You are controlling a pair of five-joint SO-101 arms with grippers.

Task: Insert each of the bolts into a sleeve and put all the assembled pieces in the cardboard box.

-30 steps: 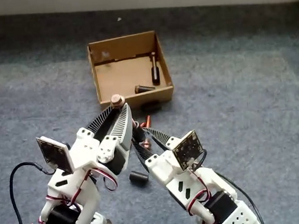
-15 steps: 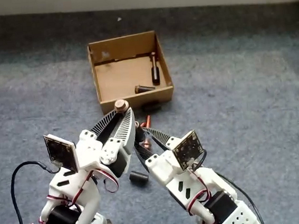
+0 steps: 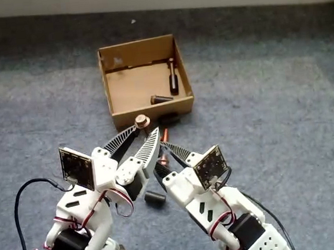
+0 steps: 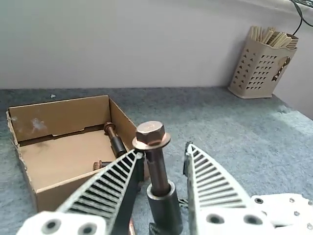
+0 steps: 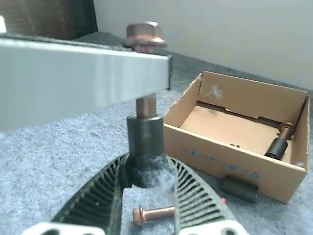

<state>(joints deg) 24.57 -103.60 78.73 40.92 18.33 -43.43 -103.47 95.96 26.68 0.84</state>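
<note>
Copper-coloured and only part-seated, the bolt (image 3: 142,122) is judged the weak point in the high view. With the left gripper (image 3: 146,130) spread open on either side of its head, it is kept upright by the sleeve alone. It could be tipped or pulled out if a finger is dragged against it when that gripper is drawn away. Both grippers are seen just in front of the cardboard box (image 3: 134,87), near its front wall, the left arm raised over the right. Two assembled pieces (image 3: 173,77) are already lying inside the box, and a spare sleeve (image 3: 155,199) lies well short of the box, on the arms' side.

In the left wrist view, the bolt's shank is seen touching one finger (image 4: 112,186) while the other is held apart from it, so a snag on that side is the likelier cause. The fingers are pointed toward the box.

In the right wrist view, the sleeve (image 5: 145,142) is clamped by the right gripper (image 5: 146,164), closed on its lower part, short of the box's front wall. Bare shank is seen between head and sleeve, so the bolt could be jolted loose if carried over the wall like that. A loose bolt (image 5: 151,213) and another sleeve (image 5: 238,189), just beside that wall, could be struck if the gripper is lowered.
</note>
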